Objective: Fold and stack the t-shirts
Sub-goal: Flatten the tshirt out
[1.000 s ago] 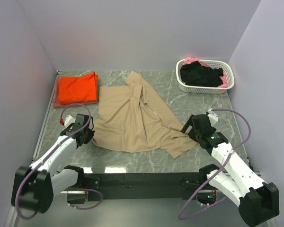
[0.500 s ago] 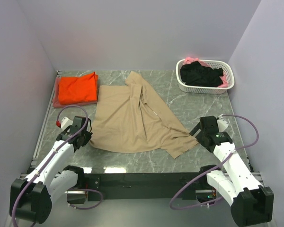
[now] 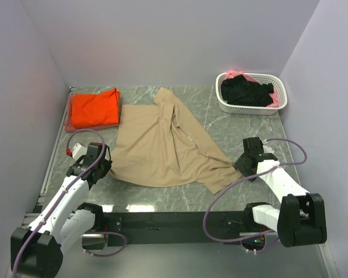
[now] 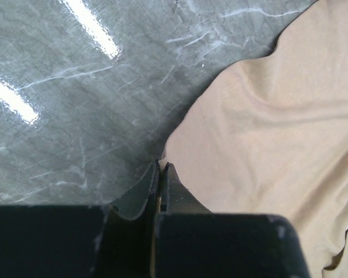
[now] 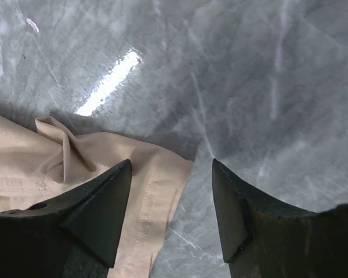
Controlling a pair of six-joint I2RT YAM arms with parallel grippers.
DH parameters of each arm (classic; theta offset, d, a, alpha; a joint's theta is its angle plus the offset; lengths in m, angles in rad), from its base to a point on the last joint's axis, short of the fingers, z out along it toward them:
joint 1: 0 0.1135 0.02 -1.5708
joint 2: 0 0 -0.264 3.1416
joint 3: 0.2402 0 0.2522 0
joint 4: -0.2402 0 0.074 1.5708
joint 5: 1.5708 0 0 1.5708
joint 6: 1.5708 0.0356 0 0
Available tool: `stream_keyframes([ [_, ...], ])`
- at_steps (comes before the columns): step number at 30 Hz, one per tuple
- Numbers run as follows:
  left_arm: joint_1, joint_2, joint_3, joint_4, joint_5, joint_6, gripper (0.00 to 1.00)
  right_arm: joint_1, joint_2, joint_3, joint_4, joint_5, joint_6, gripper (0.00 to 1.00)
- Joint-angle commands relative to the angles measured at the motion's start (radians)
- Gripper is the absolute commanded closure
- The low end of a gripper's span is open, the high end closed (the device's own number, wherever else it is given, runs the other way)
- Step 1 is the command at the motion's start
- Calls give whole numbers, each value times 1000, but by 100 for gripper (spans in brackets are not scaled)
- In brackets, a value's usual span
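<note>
A tan t-shirt (image 3: pixel 162 145) lies spread out in the middle of the table. My left gripper (image 3: pixel 102 168) is shut on its near left corner; in the left wrist view the cloth edge (image 4: pixel 243 133) runs into the closed jaws of that gripper (image 4: pixel 161 166). My right gripper (image 3: pixel 243 162) is open at the shirt's near right corner. In the right wrist view its gripper (image 5: pixel 170 168) straddles the hemmed corner (image 5: pixel 156 174), low over the table. A folded orange t-shirt (image 3: pixel 94 108) lies at the back left. Black (image 3: pixel 246 91) and pink (image 3: pixel 235 73) shirts sit in the basket.
A white slotted basket (image 3: pixel 226 104) stands at the back right. The grey marble table (image 3: pixel 220 121) is enclosed by pale walls on the left, back and right. The orange shirt rests on a reddish cloth layer (image 3: pixel 69 110).
My left gripper has drawn the shirt's near left corner a little to the left. My right arm has come down and its gripper has settled at the shirt's right corner.
</note>
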Motion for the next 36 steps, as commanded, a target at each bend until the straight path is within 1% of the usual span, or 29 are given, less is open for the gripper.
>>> stream_keyframes([
  [1,-2,-13,29,-5,-22,-22,99,-5,33,-18,78,-37,-14,36],
  [3,-2,-10,29,-11,-31,-27,100,-5,50,-24,102,-56,-15,37],
  [4,-2,-10,28,-11,-31,-28,100,-6,56,-28,107,-64,-17,42],
  [8,-2,-7,26,-16,-37,-33,99,-5,84,-29,114,-78,-23,48],
  [12,-2,4,31,-22,-48,-37,100,-6,102,-38,113,-76,-23,53],
  [15,-2,18,37,-22,-48,-34,100,-6,110,-41,117,-76,-23,62],
  [18,-2,27,40,-20,-37,-27,100,-5,110,-35,119,-76,-27,77],
  [19,-2,27,41,-22,-34,-25,99,-6,107,-32,119,-80,-34,86],
  [22,-2,19,46,-22,-25,-15,100,-5,90,-21,113,-84,-46,100],
  [25,-2,7,55,-10,7,25,99,-5,37,-11,101,-96,-63,100],
  [28,-2,-16,80,-23,14,33,99,-3,-69,6,70,-98,-80,100],
  [29,-2,-22,89,-37,11,33,99,-3,-133,12,47,-95,-83,100],
  [31,-4,-51,121,-45,14,38,99,-5,-203,43,21,-83,-98,100],
  [32,-4,-62,133,-52,15,42,99,-5,-264,57,6,-72,-103,100],
  [36,-4,-148,231,-72,15,51,99,-5,-396,168,-76,-21,-130,100],
])
